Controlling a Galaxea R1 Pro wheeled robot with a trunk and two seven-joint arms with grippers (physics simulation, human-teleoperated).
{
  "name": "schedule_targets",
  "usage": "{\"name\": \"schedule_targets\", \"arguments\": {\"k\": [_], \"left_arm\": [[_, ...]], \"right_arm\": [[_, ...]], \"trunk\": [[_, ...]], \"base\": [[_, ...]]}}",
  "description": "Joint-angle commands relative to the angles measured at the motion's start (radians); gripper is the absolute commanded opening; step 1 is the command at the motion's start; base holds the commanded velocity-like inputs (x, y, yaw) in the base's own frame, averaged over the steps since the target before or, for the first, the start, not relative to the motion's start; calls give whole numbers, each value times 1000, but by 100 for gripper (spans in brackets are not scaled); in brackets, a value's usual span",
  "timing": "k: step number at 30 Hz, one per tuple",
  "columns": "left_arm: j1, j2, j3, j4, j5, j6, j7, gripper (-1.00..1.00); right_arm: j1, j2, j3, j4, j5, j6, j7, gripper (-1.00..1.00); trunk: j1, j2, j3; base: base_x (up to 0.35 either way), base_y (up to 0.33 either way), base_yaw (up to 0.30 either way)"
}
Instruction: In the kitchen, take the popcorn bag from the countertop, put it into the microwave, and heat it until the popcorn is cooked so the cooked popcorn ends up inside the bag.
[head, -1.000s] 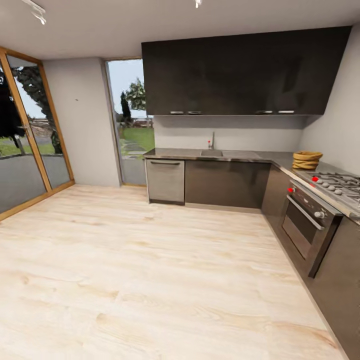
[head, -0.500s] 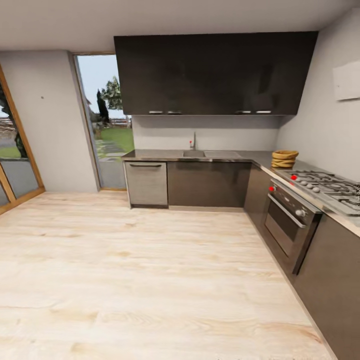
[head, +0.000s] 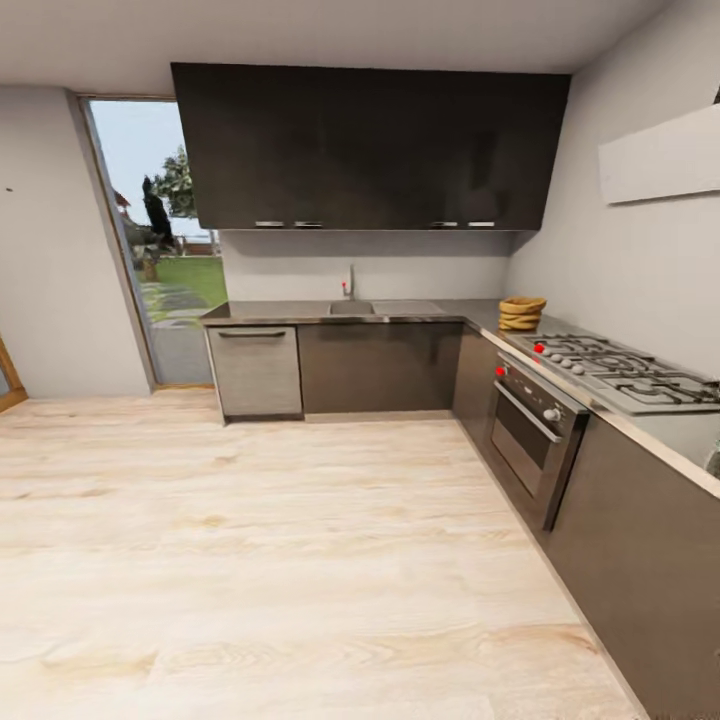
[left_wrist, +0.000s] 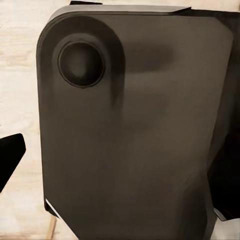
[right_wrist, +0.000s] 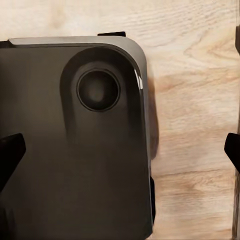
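Head view | countertop (head: 470, 313): grey, reflective, above dark cabinets (head: 380, 365)

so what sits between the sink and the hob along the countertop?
Head view: the popcorn bag on the countertop corner, between the sink and the hob.

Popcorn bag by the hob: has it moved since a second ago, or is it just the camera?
No. The popcorn bag sits on the countertop just past the hob, as before. The whole picture slid left, so the camera turned right.
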Motion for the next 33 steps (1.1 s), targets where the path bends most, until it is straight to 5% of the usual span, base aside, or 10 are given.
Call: {"name": "schedule_targets", "arguments": {"k": [1, 27, 33], "left_arm": [[0, 0, 0, -1, 7, 0, 0, 100], [0, 0, 0, 0, 7, 0, 0, 100], [0, 0, 0, 0, 7, 0, 0, 100]], "right_arm": [[-1, 0, -1, 1, -8, -5, 4, 100], [-1, 0, -2, 1, -9, -5, 4, 100], [-1, 0, -3, 1, -11, -5, 4, 100]], "trunk": [[0, 0, -1], [0, 0, -1], [0, 0, -1]], "base": [[270, 71, -244], [307, 170, -244], [70, 44, -258]]}}
